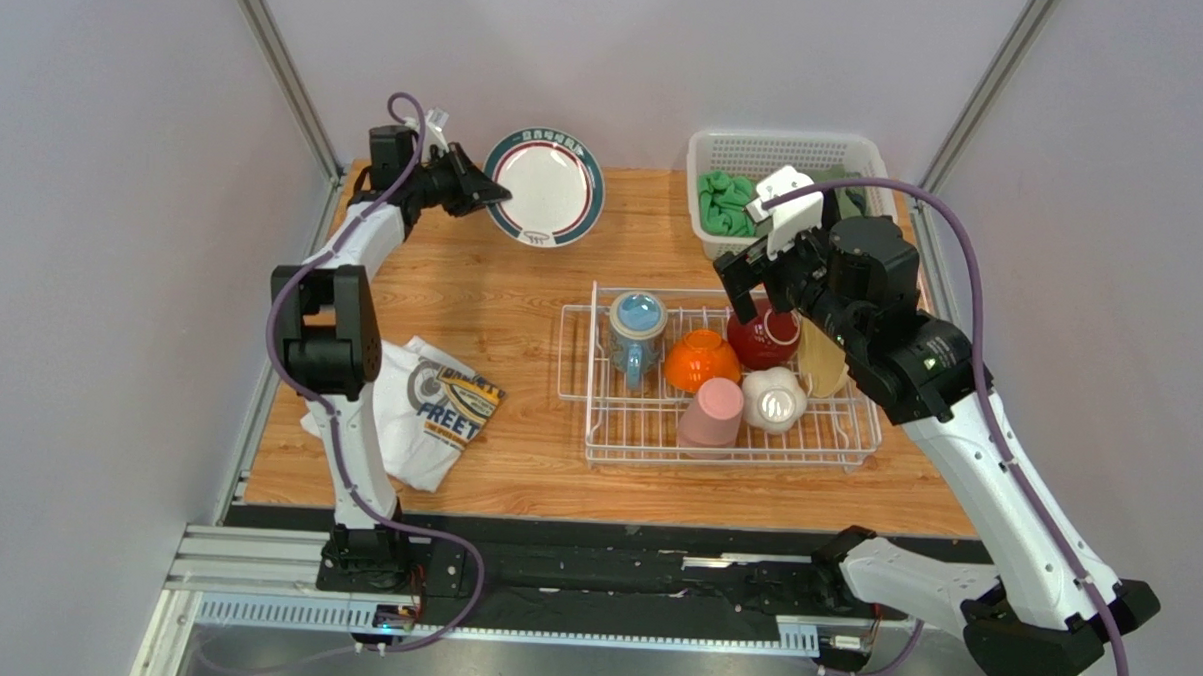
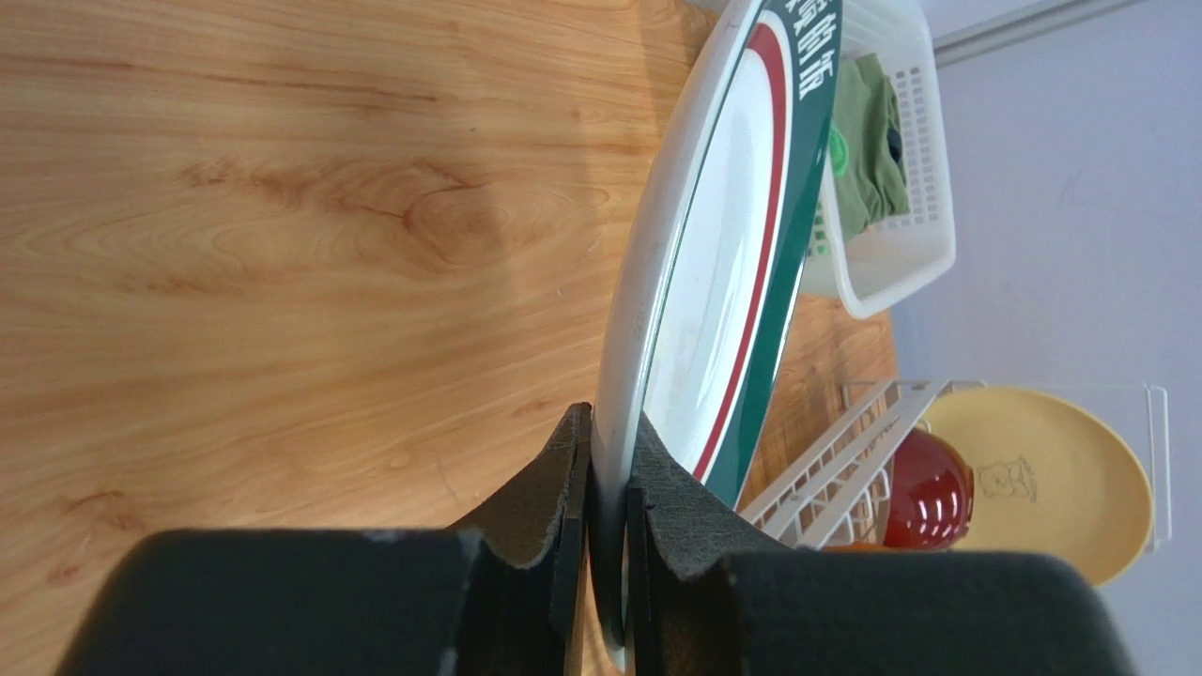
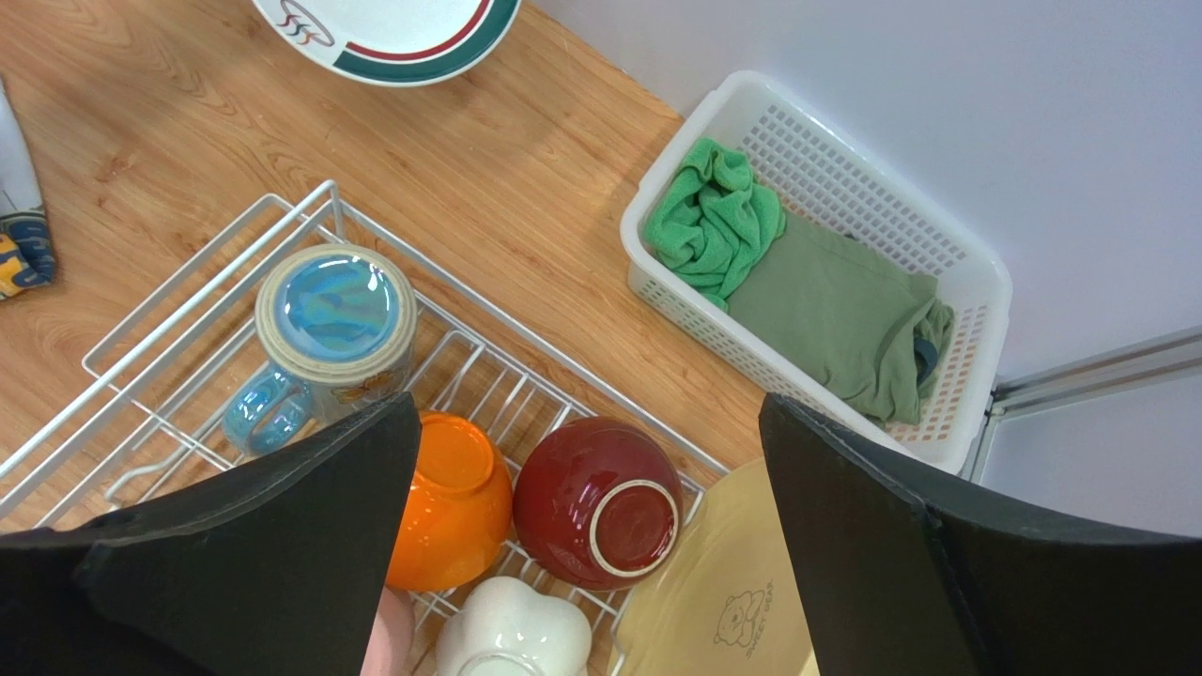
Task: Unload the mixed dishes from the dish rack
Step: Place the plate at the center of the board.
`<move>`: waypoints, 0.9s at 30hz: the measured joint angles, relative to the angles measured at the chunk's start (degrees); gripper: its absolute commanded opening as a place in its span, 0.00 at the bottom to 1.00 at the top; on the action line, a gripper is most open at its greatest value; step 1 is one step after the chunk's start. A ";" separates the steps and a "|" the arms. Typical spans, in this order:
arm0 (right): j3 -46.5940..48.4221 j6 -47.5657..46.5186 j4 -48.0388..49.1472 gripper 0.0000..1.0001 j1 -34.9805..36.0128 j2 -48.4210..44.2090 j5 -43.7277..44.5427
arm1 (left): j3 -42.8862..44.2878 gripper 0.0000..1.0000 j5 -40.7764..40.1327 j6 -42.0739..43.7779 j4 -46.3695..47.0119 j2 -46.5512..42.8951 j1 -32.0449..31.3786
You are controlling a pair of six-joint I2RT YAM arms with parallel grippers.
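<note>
the right gripper [image 3: 593, 542] is hovering wide open directly above the red bowl [image 1: 766, 339], the left gripper [image 2: 604, 493] pinching a plate [image 2: 720, 240].

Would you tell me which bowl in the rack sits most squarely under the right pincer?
The dark red bowl, centred under the right pincer; the orange bowl is partly hidden by one finger.

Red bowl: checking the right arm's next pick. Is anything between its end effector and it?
Nothing visible does. Right end effector hangs open over the red bowl; orange bowl and tan plate flank it.
</note>
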 measured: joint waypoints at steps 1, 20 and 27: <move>0.00 0.11 -0.02 0.98 -0.22 0.39 -0.02 | 1.05 0.00 0.00 -0.48 -0.02 1.33 0.00; -2.73 0.37 0.17 0.98 -2.69 4.68 -2.14 | 11.89 0.00 -0.74 -7.26 -1.36 19.54 -1.55; -4.50 0.35 0.28 0.98 -2.95 4.57 -2.58 | 12.52 0.00 0.09 -8.74 -0.70 20.57 -4.00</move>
